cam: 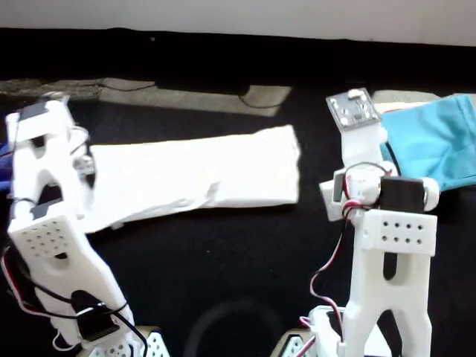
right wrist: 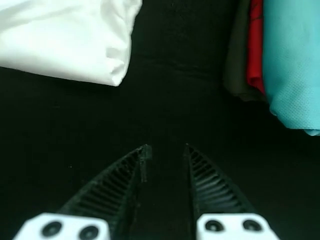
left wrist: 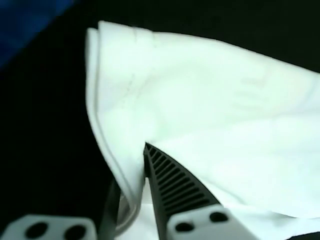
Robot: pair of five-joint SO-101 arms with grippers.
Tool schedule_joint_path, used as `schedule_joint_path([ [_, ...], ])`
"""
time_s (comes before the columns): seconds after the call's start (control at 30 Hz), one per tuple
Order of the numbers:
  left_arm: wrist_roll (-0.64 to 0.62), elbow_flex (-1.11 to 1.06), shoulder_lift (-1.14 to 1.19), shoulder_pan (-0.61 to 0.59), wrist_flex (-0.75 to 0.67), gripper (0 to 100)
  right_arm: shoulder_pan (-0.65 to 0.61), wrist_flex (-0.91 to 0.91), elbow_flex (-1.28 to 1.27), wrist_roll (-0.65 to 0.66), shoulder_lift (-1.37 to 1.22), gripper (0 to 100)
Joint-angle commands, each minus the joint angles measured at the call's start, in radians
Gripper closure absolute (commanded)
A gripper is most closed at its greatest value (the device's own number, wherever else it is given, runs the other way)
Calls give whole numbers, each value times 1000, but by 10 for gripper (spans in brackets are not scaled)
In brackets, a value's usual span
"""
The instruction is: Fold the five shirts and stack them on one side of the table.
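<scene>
Shirts lie in three places on the black cloth-covered counter [cam: 223, 260]. A white cloth shirt [cam: 193, 182], folded into a long band, stretches across the middle of the counter, one end at the left arm and the other stopping short of the right arm. The left end effector [left wrist: 131, 185] is clamped on this shirt's hemmed edge: in the left wrist view the seam runs down between the two black ribbed fingers [left wrist: 172, 187], which pinch it with no gap to be seen, and the fabric rises in a fold from the grip. A patch of blue fabric [left wrist: 30, 25] lies beyond the shirt's corner. The right end effector [right wrist: 165, 150] hangs over bare counter with its fingers a little apart and nothing between them; the white shirt's rounded end is near it on one side, the stack on the other. That stack sits at the counter's far right: a folded turquoise knit shirt [right wrist: 292, 60] on top, with the edges of a red shirt [right wrist: 255, 45] and a dark shirt [right wrist: 236, 50] showing beneath it, apart from the white one.
</scene>
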State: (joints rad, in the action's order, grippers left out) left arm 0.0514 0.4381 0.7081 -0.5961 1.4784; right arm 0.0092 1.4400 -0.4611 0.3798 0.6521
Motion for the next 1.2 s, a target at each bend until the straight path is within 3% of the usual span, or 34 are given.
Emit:
schedule_joint_path([
  [0.0, 37, 125, -12, -64, 98, 992, 50, -153, -191, 2, 67, 885],
  [0.27, 32, 240, -16, 130, 275, 992, 90, -521, -679, 2, 147, 885],
  [0.57, -14, 142, -189, 424, 288, 992, 140, -964, -1089, 2, 206, 885],
  [0.97, -17, 25, -453, 826, 269, 992, 139, -990, -1127, 2, 208, 886],
  [1.17, -15, 50, -450, 966, 91, 992, 139, -990, -1129, 2, 208, 886],
])
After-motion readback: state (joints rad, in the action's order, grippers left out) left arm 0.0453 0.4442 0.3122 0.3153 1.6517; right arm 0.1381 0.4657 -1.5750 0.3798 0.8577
